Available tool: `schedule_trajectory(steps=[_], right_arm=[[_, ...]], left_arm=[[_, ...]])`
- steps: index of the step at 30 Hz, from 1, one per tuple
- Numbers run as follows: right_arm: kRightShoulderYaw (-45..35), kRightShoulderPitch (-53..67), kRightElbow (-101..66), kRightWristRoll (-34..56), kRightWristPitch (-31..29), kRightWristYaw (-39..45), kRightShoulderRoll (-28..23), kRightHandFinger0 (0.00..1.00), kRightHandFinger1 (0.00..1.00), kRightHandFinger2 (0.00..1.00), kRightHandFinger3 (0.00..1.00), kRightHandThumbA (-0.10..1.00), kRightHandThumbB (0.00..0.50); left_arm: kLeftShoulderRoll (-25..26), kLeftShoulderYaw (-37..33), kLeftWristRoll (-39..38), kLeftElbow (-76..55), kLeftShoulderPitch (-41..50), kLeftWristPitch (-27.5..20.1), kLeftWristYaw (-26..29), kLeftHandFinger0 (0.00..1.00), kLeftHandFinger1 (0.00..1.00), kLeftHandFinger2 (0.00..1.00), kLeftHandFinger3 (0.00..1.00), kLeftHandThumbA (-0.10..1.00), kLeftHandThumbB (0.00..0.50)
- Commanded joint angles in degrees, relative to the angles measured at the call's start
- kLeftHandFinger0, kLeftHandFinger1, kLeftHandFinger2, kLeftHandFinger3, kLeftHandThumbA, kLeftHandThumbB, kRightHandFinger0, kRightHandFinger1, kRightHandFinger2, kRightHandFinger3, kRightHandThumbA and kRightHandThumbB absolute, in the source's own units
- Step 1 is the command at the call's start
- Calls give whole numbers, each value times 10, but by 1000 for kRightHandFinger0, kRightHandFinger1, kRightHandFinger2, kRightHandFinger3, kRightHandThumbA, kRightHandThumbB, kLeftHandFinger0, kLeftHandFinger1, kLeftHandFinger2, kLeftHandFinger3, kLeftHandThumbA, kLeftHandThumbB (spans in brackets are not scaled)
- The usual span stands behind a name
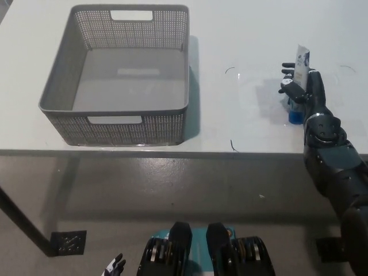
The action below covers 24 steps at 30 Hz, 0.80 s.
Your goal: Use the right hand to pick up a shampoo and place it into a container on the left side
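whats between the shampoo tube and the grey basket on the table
Only bare white tabletop with a few faint dark marks, seen in the head view, separates the shampoo tube from the grey basket.

Bright, even overhead light washes out the white table (247, 34); the grey basket (123, 75) casts a soft shadow rightward.

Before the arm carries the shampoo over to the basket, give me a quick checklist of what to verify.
1. Right robot hand closed around the shampoo tube: ok, fingers wrap it.
2. Tube upright, blue cap down: ok.
3. Tube lifted off the white table: cannot tell, the cap sits close to the surface.
4. Grey basket open and empty: ok.
5. Table between tube and basket free of things: ok.
6. Left robot hand out of the way: ok, low at the bottom edge.
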Motion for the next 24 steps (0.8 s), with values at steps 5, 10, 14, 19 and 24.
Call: schedule_trajectory(steps=[5,10,14,19,24], right_arm=[[-18,-41,-35,22,-65,-14,8,0,304,663,638,-100,134],[-6,-43,-109,6,-47,-22,26,0,235,624,705,-100,128],[2,-28,-212,8,-25,-1,47,0,242,617,747,-100,106],[30,-12,-355,-11,29,9,74,0,235,621,771,-100,121],[58,-6,-447,-33,73,6,107,0,254,630,769,-100,128]], left_arm=[[5,1,-2,-8,0,-21,9,1000,1000,1000,1000,1000,122],[5,2,-8,-9,0,-21,5,1000,1000,1000,1000,1000,120],[4,3,-11,-7,-1,-21,5,1000,1000,1000,1000,1000,134],[5,5,-15,-12,-5,-21,0,1000,1000,1000,1000,1000,129],[6,5,-15,-10,-5,-21,-2,1000,1000,1000,1000,1000,130]])
